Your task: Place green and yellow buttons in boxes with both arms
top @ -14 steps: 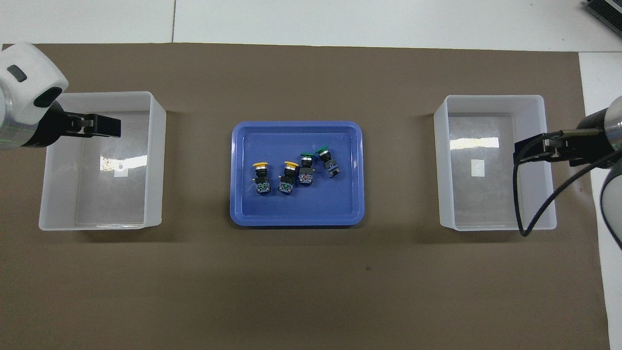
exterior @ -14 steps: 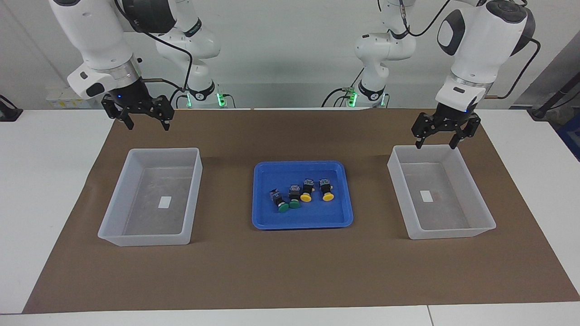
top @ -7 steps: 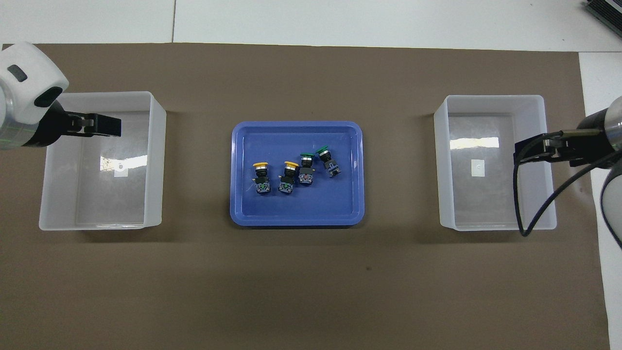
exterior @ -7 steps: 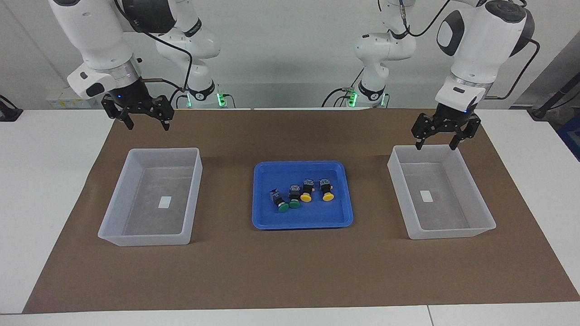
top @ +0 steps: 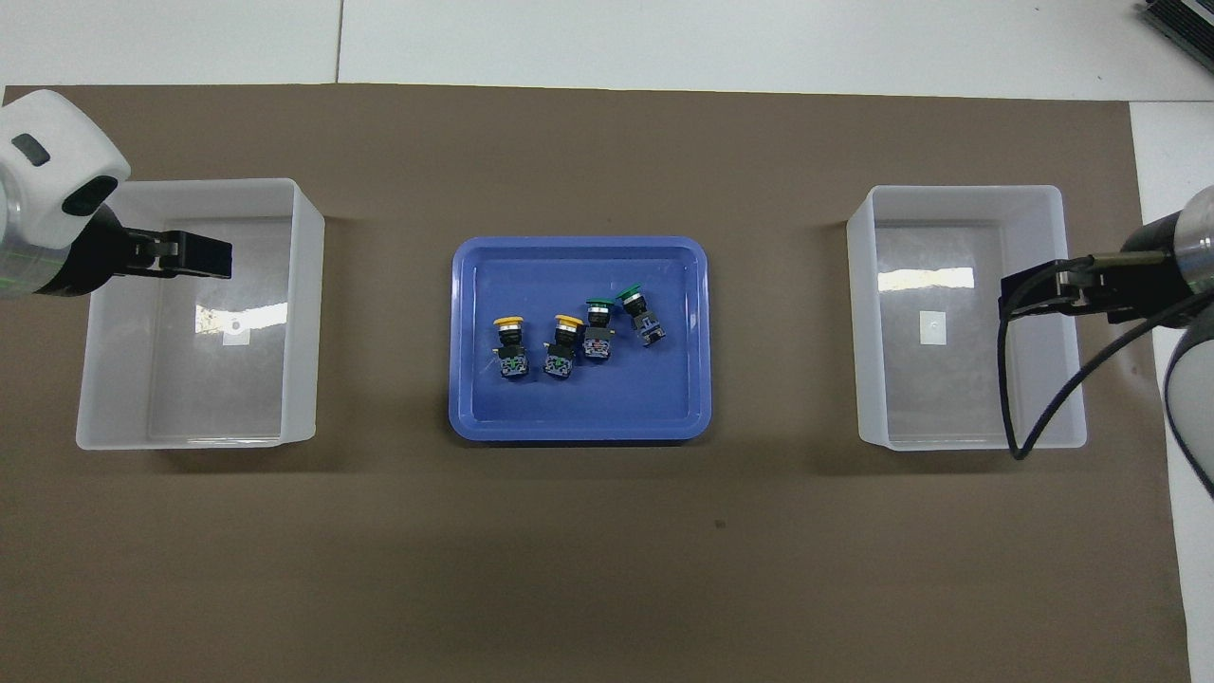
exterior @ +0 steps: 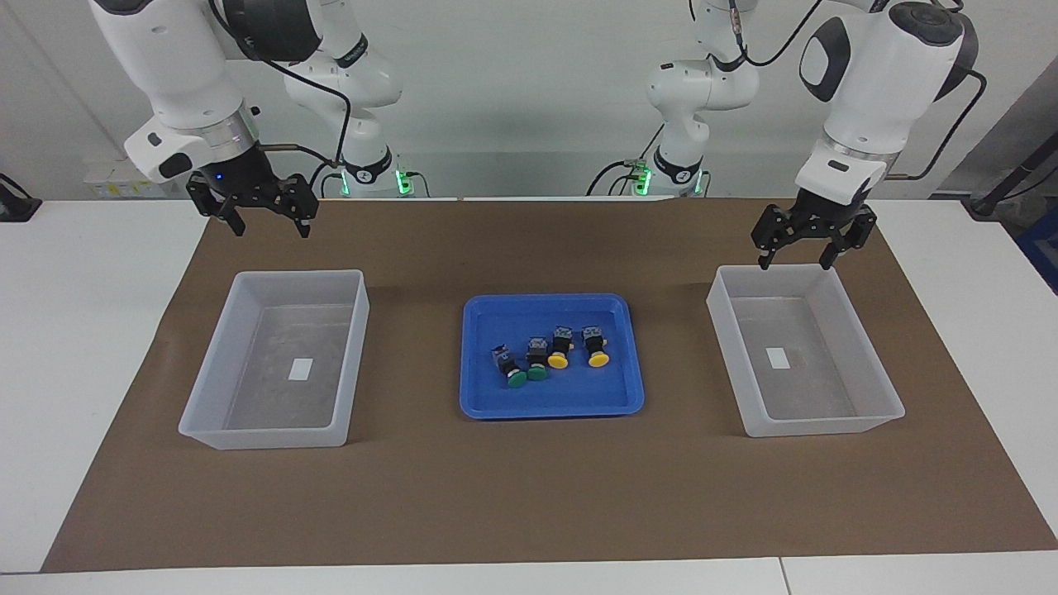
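Note:
Two green buttons [exterior: 526, 376] [top: 612, 298] and two yellow buttons [exterior: 579, 359] [top: 538, 323] lie together in the blue tray [exterior: 551, 406] [top: 579, 427] at the middle of the mat. One whitish box [exterior: 264, 436] [top: 858, 313] stands at the right arm's end, and the other box [exterior: 818, 423] [top: 302, 313] stands at the left arm's end. Both hold only a white label. My left gripper [exterior: 793, 264] [top: 204, 258] hangs open and empty over its box's rim. My right gripper [exterior: 271, 233] [top: 1020, 289] hangs open and empty, higher up, over its box's edge.
A brown mat [exterior: 529, 496] covers most of the white table, and the tray and both boxes stand on it. The right arm's black cable [top: 1020, 417] hangs in a loop over its box.
Both grippers have shifted very slightly in place. The buttons, tray and boxes have not moved.

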`<state>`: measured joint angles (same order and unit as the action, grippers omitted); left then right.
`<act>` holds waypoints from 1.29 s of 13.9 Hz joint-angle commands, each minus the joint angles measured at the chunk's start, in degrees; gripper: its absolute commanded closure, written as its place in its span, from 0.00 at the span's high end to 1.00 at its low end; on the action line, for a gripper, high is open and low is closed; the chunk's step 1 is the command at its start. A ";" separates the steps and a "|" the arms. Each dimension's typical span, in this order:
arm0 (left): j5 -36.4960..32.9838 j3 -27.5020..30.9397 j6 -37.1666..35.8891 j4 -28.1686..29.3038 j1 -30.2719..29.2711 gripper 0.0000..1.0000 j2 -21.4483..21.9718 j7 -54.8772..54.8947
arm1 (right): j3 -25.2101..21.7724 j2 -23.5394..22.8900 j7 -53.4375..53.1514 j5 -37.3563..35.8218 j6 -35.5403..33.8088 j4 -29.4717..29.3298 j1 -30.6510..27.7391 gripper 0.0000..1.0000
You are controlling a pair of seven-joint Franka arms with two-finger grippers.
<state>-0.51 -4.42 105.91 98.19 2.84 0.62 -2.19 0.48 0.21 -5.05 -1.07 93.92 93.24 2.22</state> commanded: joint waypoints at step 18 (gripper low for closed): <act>0.24 0.20 2.71 10.60 0.85 1.00 5.52 -0.36 | 0.57 -14.43 -13.15 -0.34 35.97 6.25 19.49 1.00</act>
<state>-0.50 -4.48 105.58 101.96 2.79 1.96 -2.23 1.17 -12.66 -17.70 -1.11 126.84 99.48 21.62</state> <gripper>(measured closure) 0.000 0.000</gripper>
